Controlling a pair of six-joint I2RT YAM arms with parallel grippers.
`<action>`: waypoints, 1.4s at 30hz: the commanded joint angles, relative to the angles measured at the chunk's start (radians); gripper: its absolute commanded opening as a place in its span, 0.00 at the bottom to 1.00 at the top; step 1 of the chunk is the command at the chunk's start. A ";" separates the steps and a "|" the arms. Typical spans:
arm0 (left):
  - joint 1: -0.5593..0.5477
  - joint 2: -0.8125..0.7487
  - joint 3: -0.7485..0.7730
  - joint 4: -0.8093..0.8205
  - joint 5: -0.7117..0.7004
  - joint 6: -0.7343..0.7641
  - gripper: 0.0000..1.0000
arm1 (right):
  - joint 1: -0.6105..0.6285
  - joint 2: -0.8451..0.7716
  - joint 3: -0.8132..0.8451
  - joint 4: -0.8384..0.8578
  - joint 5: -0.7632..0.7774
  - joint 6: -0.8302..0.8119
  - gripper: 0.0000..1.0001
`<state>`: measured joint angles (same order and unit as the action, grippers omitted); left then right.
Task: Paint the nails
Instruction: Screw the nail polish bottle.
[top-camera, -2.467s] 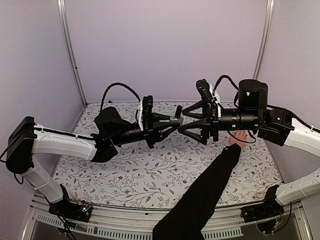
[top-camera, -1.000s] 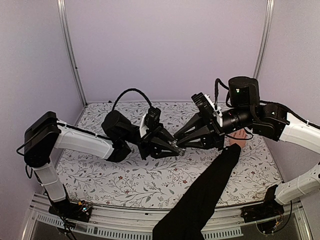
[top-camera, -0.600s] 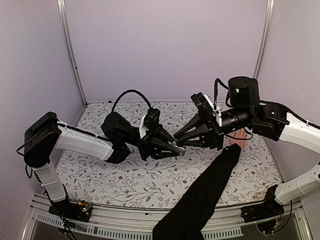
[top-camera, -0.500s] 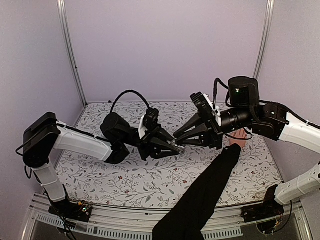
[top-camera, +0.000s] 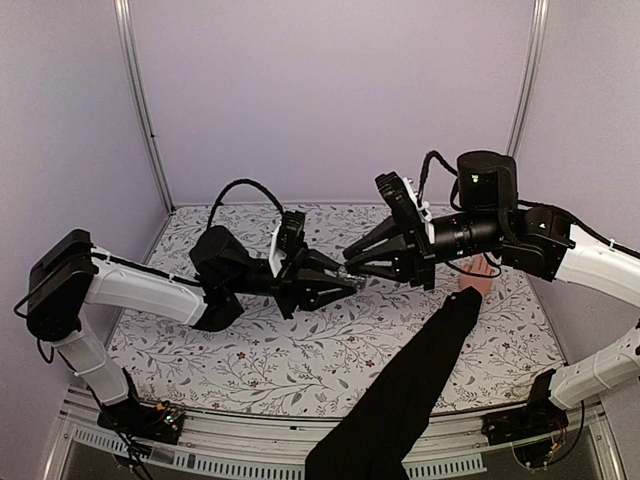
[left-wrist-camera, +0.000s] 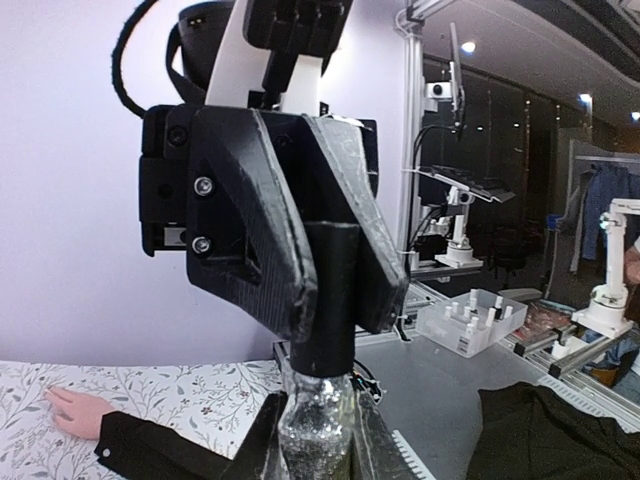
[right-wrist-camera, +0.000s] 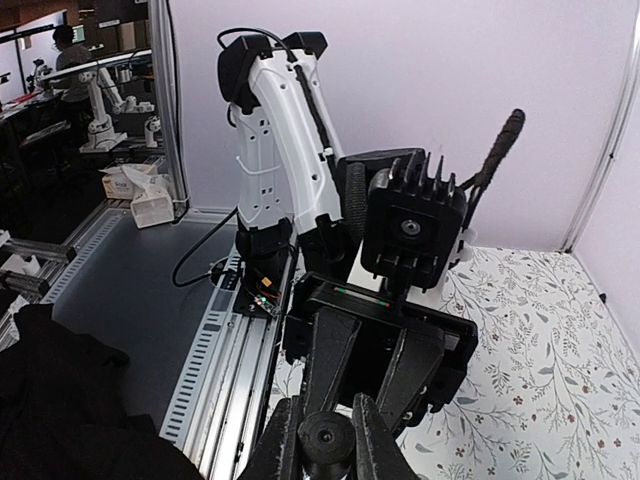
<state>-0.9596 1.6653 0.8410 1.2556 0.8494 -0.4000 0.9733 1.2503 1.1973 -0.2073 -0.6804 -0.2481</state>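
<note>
- Two hands meet mid-air: left hand (top-camera: 340, 281) clamps bottle (left-wrist-camera: 318, 425), right hand (right-wrist-camera: 325, 442) clamps cap (left-wrist-camera: 335, 290).
- Uncapping seems underway; next, twist and lift the cap free.
- A hand in a black sleeve lies on surface (top-camera: 300, 340), right side.

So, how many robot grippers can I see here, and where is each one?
2. The left gripper is raised mid-scene, reaching in from the left, shut on the glittery bottle. The right gripper meets it from the right, shut on the bottle's black cap.
</note>
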 joint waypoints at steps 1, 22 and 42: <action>0.029 -0.064 0.000 -0.041 -0.252 0.077 0.00 | 0.016 0.045 -0.013 -0.061 0.047 0.062 0.07; -0.055 -0.027 0.015 -0.096 -0.823 0.343 0.00 | 0.016 0.163 0.019 0.004 0.441 0.244 0.06; -0.105 -0.025 0.008 -0.146 -0.937 0.415 0.00 | 0.015 0.145 0.013 0.045 0.513 0.313 0.14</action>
<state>-1.0622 1.6817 0.8341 1.0779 -0.1314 0.0013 0.9478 1.3956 1.2366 -0.1013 -0.0834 0.0528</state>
